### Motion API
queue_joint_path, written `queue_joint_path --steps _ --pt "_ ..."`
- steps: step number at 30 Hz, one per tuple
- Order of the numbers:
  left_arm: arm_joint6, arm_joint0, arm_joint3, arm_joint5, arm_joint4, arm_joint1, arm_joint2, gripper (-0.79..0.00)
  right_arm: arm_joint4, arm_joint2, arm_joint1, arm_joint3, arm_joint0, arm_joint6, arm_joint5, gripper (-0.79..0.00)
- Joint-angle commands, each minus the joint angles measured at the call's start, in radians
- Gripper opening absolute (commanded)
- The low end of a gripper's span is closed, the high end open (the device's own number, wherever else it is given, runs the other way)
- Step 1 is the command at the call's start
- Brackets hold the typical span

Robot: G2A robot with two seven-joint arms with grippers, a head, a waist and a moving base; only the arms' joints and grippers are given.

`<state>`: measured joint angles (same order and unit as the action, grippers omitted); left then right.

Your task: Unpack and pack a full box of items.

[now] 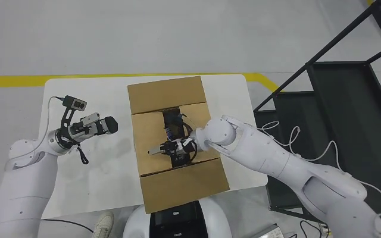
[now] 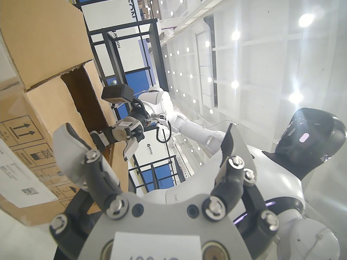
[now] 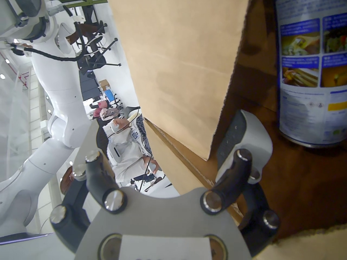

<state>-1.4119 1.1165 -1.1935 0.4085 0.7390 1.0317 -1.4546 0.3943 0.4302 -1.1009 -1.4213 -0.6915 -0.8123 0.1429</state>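
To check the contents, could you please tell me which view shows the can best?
Right wrist view: the can sits close inside the box, label plain. Top view gives the dark gap between flaps; left wrist, the box's outside.

I count one box (image 1: 166, 95) and, inside it, one can (image 3: 309, 55). One table (image 1: 95, 178) lies under the box. I have two grippers: left gripper (image 1: 109, 125) beside the box, right gripper (image 1: 156, 150) inside it.
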Motion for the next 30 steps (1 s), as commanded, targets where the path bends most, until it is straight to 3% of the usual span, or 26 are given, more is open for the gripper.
queue_joint_path --steps 1,11,30 --pt "0.000 0.000 0.000 0.000 0.000 0.000 0.000 0.000 0.027 0.010 -0.006 0.034 -0.006 -0.026 -0.060 0.000" --pt "0.000 0.000 0.000 0.000 0.000 0.000 0.000 0.000 0.120 0.056 -0.030 0.140 -0.030 -0.139 -0.247 0.000" --pt "0.000 0.000 0.000 0.000 0.000 0.000 0.000 0.000 0.101 0.135 -0.043 0.094 -0.059 -0.210 -0.303 0.000"
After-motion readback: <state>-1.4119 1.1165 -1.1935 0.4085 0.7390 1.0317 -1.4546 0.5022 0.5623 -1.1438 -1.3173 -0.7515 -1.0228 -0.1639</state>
